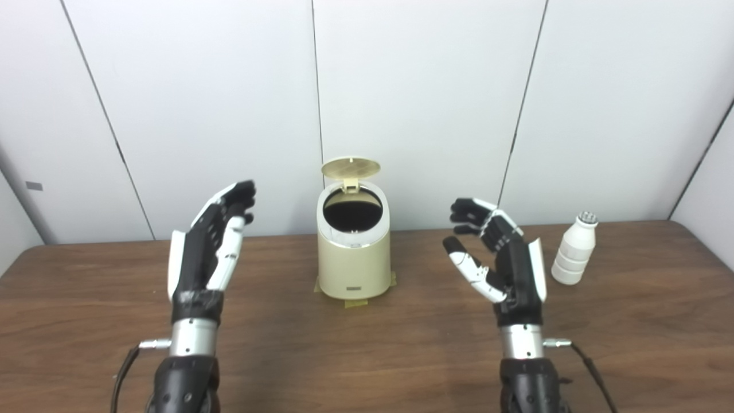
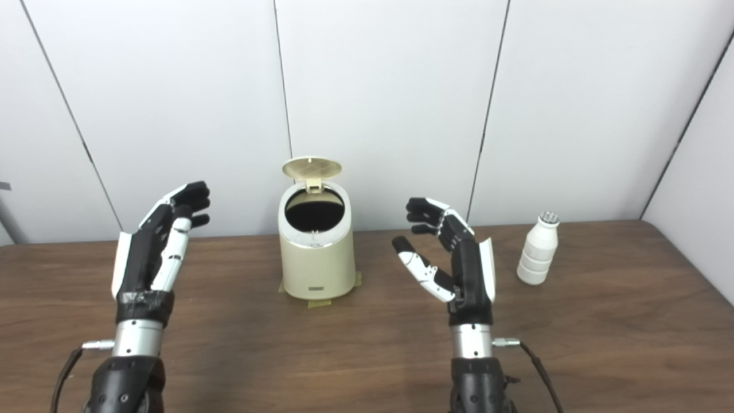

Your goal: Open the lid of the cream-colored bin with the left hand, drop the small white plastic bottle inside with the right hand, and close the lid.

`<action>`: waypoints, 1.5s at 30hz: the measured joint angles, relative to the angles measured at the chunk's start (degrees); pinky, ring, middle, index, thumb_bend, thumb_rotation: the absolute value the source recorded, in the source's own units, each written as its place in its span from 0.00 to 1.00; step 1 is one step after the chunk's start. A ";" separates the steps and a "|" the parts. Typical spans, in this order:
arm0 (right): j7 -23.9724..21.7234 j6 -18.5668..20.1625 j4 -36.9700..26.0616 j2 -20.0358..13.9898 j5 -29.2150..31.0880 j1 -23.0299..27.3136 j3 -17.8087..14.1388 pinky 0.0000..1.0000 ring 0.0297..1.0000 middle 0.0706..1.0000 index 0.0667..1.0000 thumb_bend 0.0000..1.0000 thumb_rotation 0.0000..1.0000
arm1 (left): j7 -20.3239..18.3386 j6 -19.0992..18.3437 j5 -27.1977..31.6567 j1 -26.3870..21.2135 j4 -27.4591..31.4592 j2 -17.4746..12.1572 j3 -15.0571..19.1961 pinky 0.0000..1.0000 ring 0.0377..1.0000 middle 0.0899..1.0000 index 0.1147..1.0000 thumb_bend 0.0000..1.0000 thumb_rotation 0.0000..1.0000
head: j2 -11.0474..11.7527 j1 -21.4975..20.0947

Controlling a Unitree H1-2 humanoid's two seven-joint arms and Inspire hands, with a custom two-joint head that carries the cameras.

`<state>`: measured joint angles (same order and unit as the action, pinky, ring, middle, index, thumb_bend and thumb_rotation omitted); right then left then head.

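left hand (image 1: 209, 246) raised over the table's (image 1: 86, 321) left half, fingers apart, holding nothing, well left of the bin. cream-colored bin (image 1: 354, 258) upright near the middle of the far edge, lid (image 1: 350, 167) tipped up and open, dark inside. right hand (image 1: 504, 261) raised right of the bin, fingers loosely spread, empty. small white bottle (image 1: 574, 248) stands upright just right of that hand, toward the far right corner, untouched.
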<state>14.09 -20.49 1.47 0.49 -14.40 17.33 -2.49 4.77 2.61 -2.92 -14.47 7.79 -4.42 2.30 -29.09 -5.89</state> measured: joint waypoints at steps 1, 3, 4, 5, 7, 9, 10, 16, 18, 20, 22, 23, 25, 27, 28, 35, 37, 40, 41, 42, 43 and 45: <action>0.10 0.42 -0.68 -0.49 -0.90 0.78 -0.14 0.53 0.64 0.66 0.65 0.49 0.33 | -0.41 0.00 0.26 0.60 0.12 -0.14 0.08 0.82 0.84 0.81 0.78 0.24 0.75 | 0.00 0.00; -0.64 3.12 -3.05 -1.58 -1.91 2.41 -0.26 0.52 0.63 0.65 0.65 0.53 0.29 | -0.99 0.00 0.94 1.64 0.70 -0.24 0.16 0.84 0.85 0.82 0.79 0.23 0.74 | 0.09 -0.35; -0.92 4.68 -4.27 -2.01 -1.97 3.37 -0.41 0.53 0.64 0.66 0.65 0.56 0.31 | -1.14 0.07 1.17 1.96 0.83 -0.18 0.17 0.84 0.85 0.82 0.79 0.24 0.74 | 0.09 -0.26; -1.39 6.90 -5.79 -2.33 -1.88 4.33 -0.65 0.53 0.64 0.66 0.66 0.59 0.32 | -1.19 0.25 1.31 2.28 0.85 -0.11 0.17 0.84 0.85 0.82 0.79 0.24 0.74 | 0.09 -0.26; -2.87 10.32 -8.41 -3.60 -1.24 6.54 -1.14 0.50 0.64 0.68 0.68 0.63 0.34 | -1.20 0.77 1.32 2.81 0.85 0.08 0.17 0.83 0.84 0.82 0.79 0.25 0.74 | 0.17 0.09; -4.56 12.71 -9.86 -5.58 -0.17 8.52 -1.80 0.55 0.67 0.70 0.69 0.69 0.36 | -1.20 0.93 1.29 3.37 0.85 0.21 0.16 0.83 0.85 0.83 0.80 0.25 0.75 | 0.18 0.35; -5.31 13.46 -9.86 -6.91 0.34 9.53 -2.33 0.57 0.69 0.71 0.70 0.71 0.35 | -1.19 1.00 1.25 3.68 0.85 0.24 0.15 0.82 0.85 0.83 0.80 0.25 0.75 | 0.18 0.53; -6.47 13.98 -4.04 -15.57 2.56 12.52 -7.34 0.67 0.75 0.75 0.74 0.80 0.29 | -0.84 1.27 1.15 4.80 0.85 0.61 0.54 0.81 0.83 0.82 0.79 0.24 0.70 | 0.35 -0.88; -6.31 13.15 0.56 -17.49 3.89 13.24 -8.68 0.68 0.75 0.75 0.74 0.82 0.29 | -0.79 2.30 1.22 4.81 0.84 0.97 0.78 0.80 0.83 0.81 0.78 0.23 0.68 | 0.26 -1.14; -6.12 11.99 5.68 -18.89 5.79 13.92 -10.30 0.65 0.74 0.75 0.74 0.80 0.25 | -0.80 3.10 1.31 4.80 0.84 1.17 1.06 0.80 0.83 0.82 0.78 0.24 0.67 | 0.18 -1.32; -5.67 11.84 7.58 -19.59 7.07 14.09 -11.30 0.64 0.72 0.74 0.74 0.80 0.23 | -0.83 3.13 1.47 4.80 0.83 1.19 1.42 0.80 0.84 0.82 0.79 0.26 0.67 | 0.09 -1.49; -5.08 11.84 7.59 -19.64 7.24 14.14 -11.60 0.62 0.71 0.72 0.73 0.80 0.23 | -0.85 3.14 1.64 4.80 0.83 1.17 1.64 0.80 0.84 0.82 0.79 0.27 0.67 | 0.00 -1.67; -3.75 11.85 7.60 -19.67 6.15 14.90 -11.70 0.59 0.69 0.70 0.71 0.80 0.24 | -0.91 3.16 1.97 4.80 0.83 1.14 1.97 0.80 0.84 0.82 0.79 0.29 0.68 | -0.09 -1.93; -2.17 11.78 8.05 -20.02 4.96 16.08 -12.04 0.60 0.70 0.70 0.71 0.80 0.25 | -1.05 3.15 2.76 4.80 0.83 1.25 2.07 0.80 0.84 0.82 0.79 0.30 0.68 | 0.00 -2.20; -1.55 11.78 8.55 -20.49 4.69 16.69 -12.40 0.61 0.70 0.70 0.71 0.80 0.25 | -1.11 3.15 3.37 4.79 0.83 1.38 2.08 0.79 0.83 0.81 0.78 0.30 0.68 | 0.00 -2.20; 2.05 12.04 10.34 -21.65 5.38 15.76 -15.78 0.68 0.75 0.75 0.76 0.81 0.23 | -1.24 3.16 5.07 4.55 0.83 1.77 2.41 0.80 0.83 0.81 0.78 0.31 0.70 | 0.18 -2.64; 3.09 12.47 10.31 -21.45 5.08 13.98 -16.19 0.66 0.75 0.75 0.76 0.82 0.26 | -1.35 3.15 5.11 4.54 0.83 1.77 2.38 0.79 0.83 0.82 0.78 0.32 0.70 | 0.18 -2.64; 4.14 13.63 10.33 -21.43 4.27 11.56 -16.45 0.51 0.61 0.76 0.76 0.84 0.26 | -1.34 3.15 5.13 4.54 0.84 1.77 2.44 0.79 0.83 0.81 0.78 0.33 0.68 | 0.26 -2.90; 4.24 13.68 10.33 -21.43 4.09 10.91 -16.50 0.43 0.54 0.76 0.76 0.84 0.25 | -1.34 3.15 5.17 4.54 0.84 1.77 2.45 0.79 0.83 0.81 0.78 0.33 0.68 | 0.26 -2.90; 4.34 13.75 10.32 -21.42 4.06 10.55 -16.52 0.39 0.50 0.76 0.76 0.85 0.25 | -1.34 3.14 5.23 4.53 0.84 1.77 2.45 0.80 0.83 0.81 0.78 0.33 0.68 | 0.26 -2.90; 4.36 13.76 10.27 -21.44 4.01 10.26 -16.58 0.34 0.43 0.77 0.76 0.82 0.24 | -1.35 3.12 5.26 4.53 0.87 1.78 2.42 0.80 0.83 0.82 0.78 0.33 0.67 | 0.18 -3.07; 4.46 13.75 9.87 -21.43 3.91 9.65 -16.63 0.27 0.35 0.78 0.77 0.80 0.22 | -1.43 3.06 5.33 4.54 1.09 1.80 2.34 0.80 0.83 0.82 0.78 0.34 0.67 | 0.18 -3.08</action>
<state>18.56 -6.74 11.34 -20.94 -10.49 26.98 -19.12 3.34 5.67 2.40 -9.92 8.88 -2.63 4.64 -28.92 -8.96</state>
